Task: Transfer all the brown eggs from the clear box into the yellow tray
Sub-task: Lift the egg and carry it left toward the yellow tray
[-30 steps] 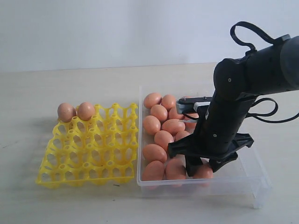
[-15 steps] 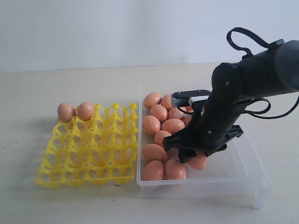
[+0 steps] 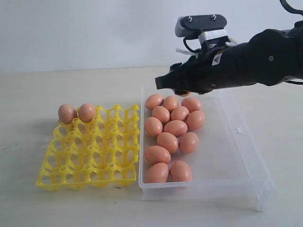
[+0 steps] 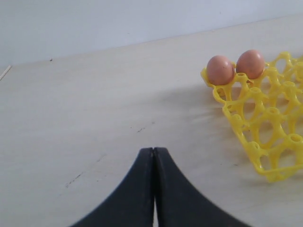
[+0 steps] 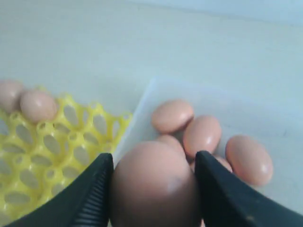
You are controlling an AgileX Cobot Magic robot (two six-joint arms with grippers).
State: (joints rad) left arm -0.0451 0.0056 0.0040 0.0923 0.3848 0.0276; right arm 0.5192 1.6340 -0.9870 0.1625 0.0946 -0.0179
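Observation:
My right gripper (image 3: 182,88) hangs above the far end of the clear box (image 3: 246,163), shut on one brown egg (image 5: 154,189) that fills the gap between its fingers. Several brown eggs (image 3: 175,127) lie loose in the box's left half. The yellow tray (image 3: 90,151) sits just left of the box with two eggs (image 3: 77,113) in its far-left cups. In the left wrist view my left gripper (image 4: 153,150) is shut and empty, well above bare table, short of the tray's corner (image 4: 265,118). It does not show in the exterior view.
The right half of the clear box holds no eggs. The tray and box nearly touch along one side. Pale tabletop (image 3: 94,85) runs behind both to a white wall. My right arm (image 3: 255,59) stretches over the box's back right.
My right gripper rose out of the box's near end with an egg in its jaws and swung back and left to above the far end. The eggs in the tray have not moved.

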